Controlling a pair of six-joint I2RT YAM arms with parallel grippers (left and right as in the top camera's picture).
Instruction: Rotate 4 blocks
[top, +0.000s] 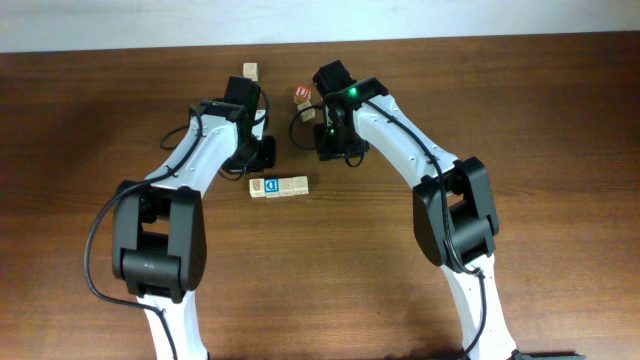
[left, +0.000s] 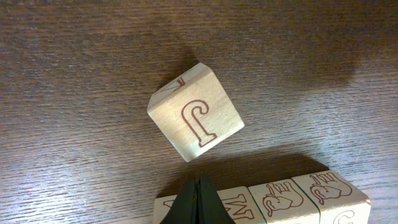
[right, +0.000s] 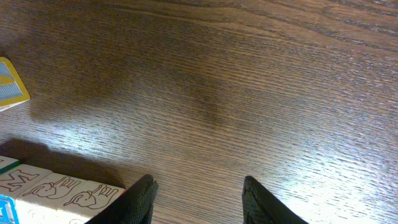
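I am observing the left claw (left: 198, 199) closed together just beside the block row (top: 279, 188); the right claw (right: 198, 190) is standing apart over the tabletop (right: 261, 74).

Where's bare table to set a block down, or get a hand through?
Free: the wide bare table right of the right arm; the stretch left of the left arm; the near strip between both arms, below the row of blocks. Crowded: between the left gripper and right gripper, from the row up to the red-faced cube and pale cube.
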